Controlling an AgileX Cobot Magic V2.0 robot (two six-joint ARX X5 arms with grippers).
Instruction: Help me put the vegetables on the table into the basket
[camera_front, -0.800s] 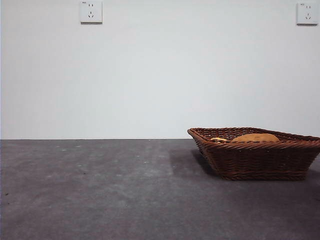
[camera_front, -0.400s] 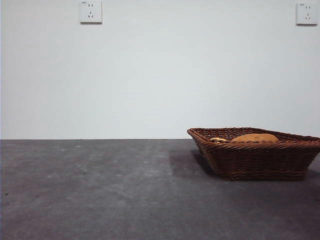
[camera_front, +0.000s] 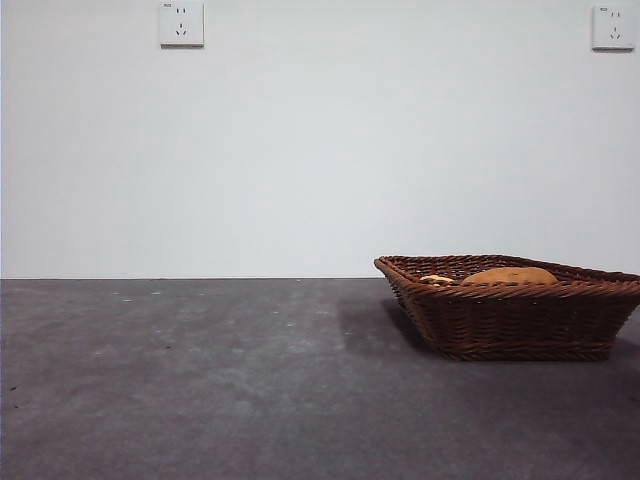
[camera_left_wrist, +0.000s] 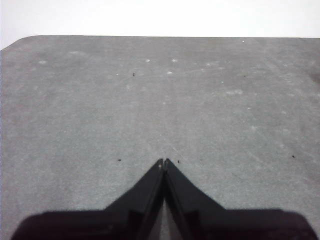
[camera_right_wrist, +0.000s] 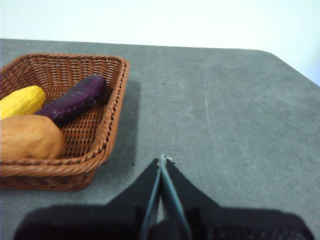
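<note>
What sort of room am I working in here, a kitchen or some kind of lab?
Probably a lab or test bench, not a kitchen: a bare dark grey matte table, a plain white wall with white wall sockets, and only a brown woven wicker basket of vegetables as props.

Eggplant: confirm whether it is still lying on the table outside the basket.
No. In the right wrist view the eggplant lies inside the basket, between the yellow piece and the basket's side.

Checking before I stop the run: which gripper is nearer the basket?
Right. The right gripper hovers shut over the table just beside the basket; the left gripper, also shut, sees only table, no basket.
</note>
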